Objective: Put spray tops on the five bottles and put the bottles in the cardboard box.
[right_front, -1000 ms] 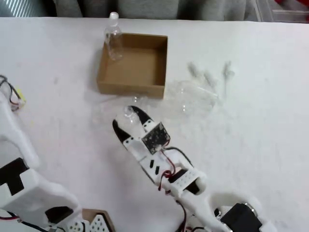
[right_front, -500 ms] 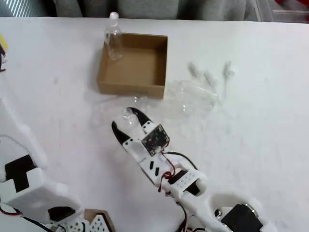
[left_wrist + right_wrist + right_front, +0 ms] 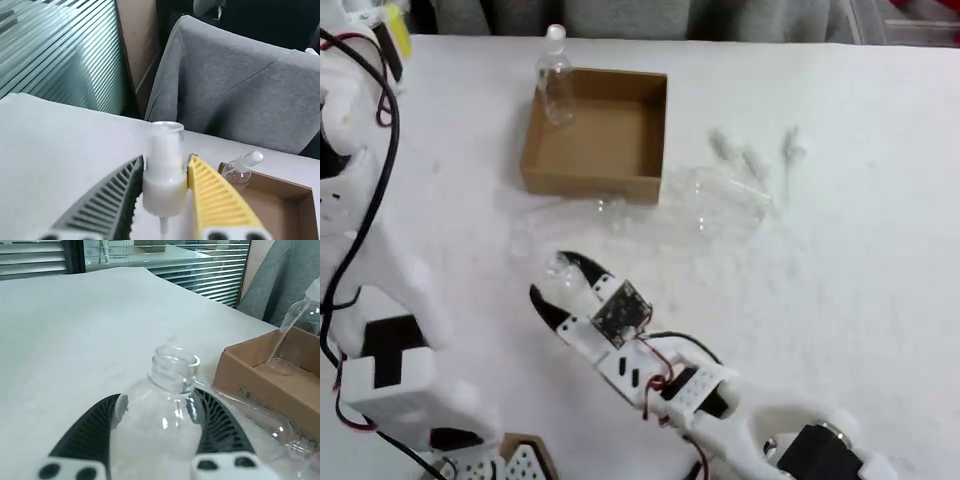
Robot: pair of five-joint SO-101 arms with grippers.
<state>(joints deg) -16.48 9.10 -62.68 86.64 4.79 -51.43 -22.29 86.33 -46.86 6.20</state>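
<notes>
Jaws grip open bottle (image 3: 167,410), spray top (image 3: 163,175), capped bottle (image 3: 556,88) in box (image 3: 590,185)

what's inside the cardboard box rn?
One bottle with its spray top on, leaning in a corner of the cardboard box. Brown floor shows elsewhere; the spot under the bottle is covered.

**No text can be read**

In the right wrist view the box (image 3: 260,385) carries a few small dark printed marks (image 3: 244,389) low on its outer wall, near the corner. They are too small to make out as letters or numbers. In the high view the box's (image 3: 590,183) front wall looks like plain brown card.
</notes>
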